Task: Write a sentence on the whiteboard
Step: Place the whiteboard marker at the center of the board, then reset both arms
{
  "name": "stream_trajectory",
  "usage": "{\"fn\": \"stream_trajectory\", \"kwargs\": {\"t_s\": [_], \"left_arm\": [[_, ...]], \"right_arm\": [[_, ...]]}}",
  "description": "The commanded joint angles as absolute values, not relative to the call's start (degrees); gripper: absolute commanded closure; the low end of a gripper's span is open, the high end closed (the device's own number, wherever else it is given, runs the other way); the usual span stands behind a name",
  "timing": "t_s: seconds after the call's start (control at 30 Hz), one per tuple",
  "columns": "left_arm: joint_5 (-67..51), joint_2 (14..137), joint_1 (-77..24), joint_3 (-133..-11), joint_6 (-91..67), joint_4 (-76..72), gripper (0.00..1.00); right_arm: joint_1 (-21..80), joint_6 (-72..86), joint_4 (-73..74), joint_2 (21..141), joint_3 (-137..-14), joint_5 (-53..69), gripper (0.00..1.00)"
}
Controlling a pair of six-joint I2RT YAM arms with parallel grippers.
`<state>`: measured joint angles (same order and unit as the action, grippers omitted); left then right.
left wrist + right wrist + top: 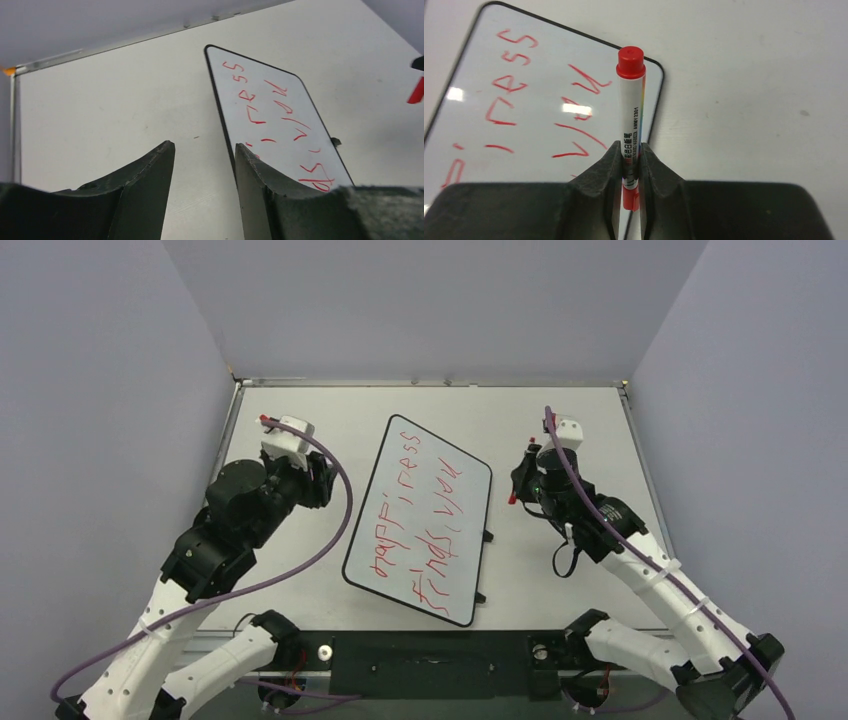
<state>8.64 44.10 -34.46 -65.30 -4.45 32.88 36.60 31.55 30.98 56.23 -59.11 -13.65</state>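
Observation:
The whiteboard, glossy white with a thin black rim, lies tilted in the middle of the table. Red lettering in two rough lines reads about "happiness finds you". It also shows in the left wrist view and the right wrist view. My right gripper is shut on a red-capped white marker, held just off the board's right edge, above the table. My left gripper is open and empty, left of the board's left edge.
Two small black clips stick out from the board's right long edge. The table has a metal rail along its back edge and grey walls on three sides. Purple cables loop off both arms.

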Motion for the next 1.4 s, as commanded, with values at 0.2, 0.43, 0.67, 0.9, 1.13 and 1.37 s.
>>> {"fn": "stream_trajectory", "kwargs": {"t_s": [0.2, 0.43, 0.67, 0.9, 1.13, 1.37], "left_arm": [[25.02, 41.95, -24.63, -60.20, -9.80, 33.11, 0.32], [25.21, 41.16, -22.37, -57.02, -11.02, 32.62, 0.27], [24.68, 40.81, -21.28, -55.52, -11.33, 31.72, 0.23], [24.02, 40.94, -19.68, -54.11, -12.48, 30.93, 0.14], [23.78, 40.06, -19.14, -52.52, -13.12, 29.42, 0.11], [22.01, 40.16, -18.91, -52.20, -13.04, 29.01, 0.13]], "right_arm": [[23.60, 29.76, 31.31, 65.10, -47.16, -18.07, 0.94], [21.08, 30.16, 25.18, 73.87, -43.73, -17.08, 0.62], [20.70, 30.05, 23.46, 76.51, -43.41, -17.46, 0.30], [20.74, 31.16, 23.86, 72.18, -43.71, -19.74, 0.29], [20.83, 31.81, 25.23, 60.15, -47.56, -19.12, 0.29], [20.73, 30.91, 25.11, 49.46, -51.76, -14.35, 0.13]]}}
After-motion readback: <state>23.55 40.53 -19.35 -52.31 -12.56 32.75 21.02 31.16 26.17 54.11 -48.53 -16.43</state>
